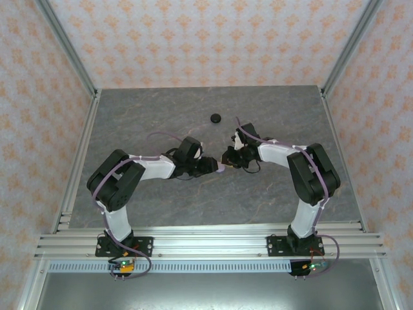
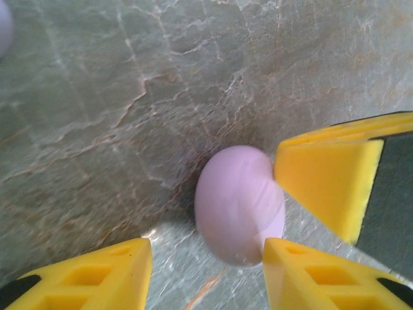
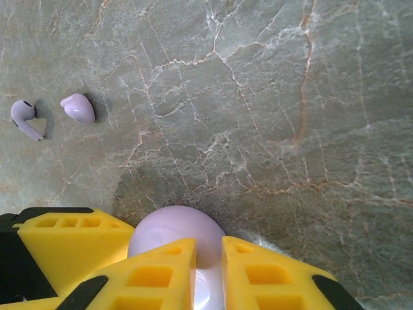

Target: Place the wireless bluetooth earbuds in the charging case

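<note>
while the right pincer (image 3: 210, 248) pinches the lilac case (image 3: 174, 223), the left pincer (image 2: 208, 248) stands open just beside it.

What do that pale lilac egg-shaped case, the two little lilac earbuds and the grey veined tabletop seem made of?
Pale lilac egg-shaped case: probably smooth plastic, satin finish, judging by its soft, even sheen. Two small lilac stemmed earbuds: seemingly similar moulded plastic, with small bright highlights. Grey veined tabletop: looks like stone, marble or slate, though printed laminate is possible.
</note>
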Controlling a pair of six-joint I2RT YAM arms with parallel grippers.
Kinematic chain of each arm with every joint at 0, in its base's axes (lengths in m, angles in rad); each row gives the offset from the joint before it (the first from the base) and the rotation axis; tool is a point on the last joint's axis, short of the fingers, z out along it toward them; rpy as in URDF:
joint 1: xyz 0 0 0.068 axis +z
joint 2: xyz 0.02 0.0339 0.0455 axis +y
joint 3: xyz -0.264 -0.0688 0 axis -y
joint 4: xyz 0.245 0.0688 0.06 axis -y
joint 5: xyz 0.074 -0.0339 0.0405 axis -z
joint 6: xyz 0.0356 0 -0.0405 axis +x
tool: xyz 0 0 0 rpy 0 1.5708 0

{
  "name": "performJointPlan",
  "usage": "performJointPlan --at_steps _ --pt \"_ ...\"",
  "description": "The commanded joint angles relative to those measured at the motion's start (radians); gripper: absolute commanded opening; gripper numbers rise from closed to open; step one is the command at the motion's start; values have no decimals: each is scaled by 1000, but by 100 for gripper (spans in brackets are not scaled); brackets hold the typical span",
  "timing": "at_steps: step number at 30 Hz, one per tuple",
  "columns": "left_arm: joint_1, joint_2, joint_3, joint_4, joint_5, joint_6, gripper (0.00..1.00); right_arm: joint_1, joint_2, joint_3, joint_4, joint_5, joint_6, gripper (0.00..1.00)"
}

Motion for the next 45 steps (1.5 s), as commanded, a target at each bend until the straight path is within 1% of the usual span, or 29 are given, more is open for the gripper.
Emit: performJointPlan --at_steps 1,4,6,13,18,22,25,26,28,30,33,34,37,41,45 --pt "-24 70 -4 102 15 -40 47 -5 11 -22 1 8 7 18" --pt "-29 70 0 116 18 -52 46 -5 10 -22 1 7 12 18" --pt "-33 104 1 134 22 -64 46 -4 9 -22 1 7 15 18" --pt "-45 118 2 177 23 -101 43 -5 -4 -32 30 -10 46 18" --pt "-44 119 -1 193 8 -121 40 -4 -20 -53 54 -23 67 18" --pt "-45 120 -3 211 9 -137 33 -5 -34 -66 63 -18 77 18" --pt "-46 117 -4 210 2 -139 25 -4 -49 -72 64 -14 82 19" --pt "-44 114 -6 205 -3 -138 23 -4 -58 -74 62 -8 83 19" --pt "-44 105 -5 191 -13 -130 22 -5 -80 -79 57 12 83 22" --pt "-44 90 -4 163 -31 -109 22 -7 -110 -81 43 36 80 27" --pt "-33 83 -5 145 -32 -81 22 -23 -160 -92 30 48 70 31" --pt "-27 49 -5 140 -29 -70 22 -30 -181 -98 28 47 66 32" --pt "2 11 -3 108 -9 -17 19 -53 -253 -114 8 40 35 35" --pt "59 -70 2 70 52 92 17 -95 -358 -115 -37 18 -42 37" --pt "120 -177 19 31 143 209 17 -137 -468 -97 -84 -64 -146 40"
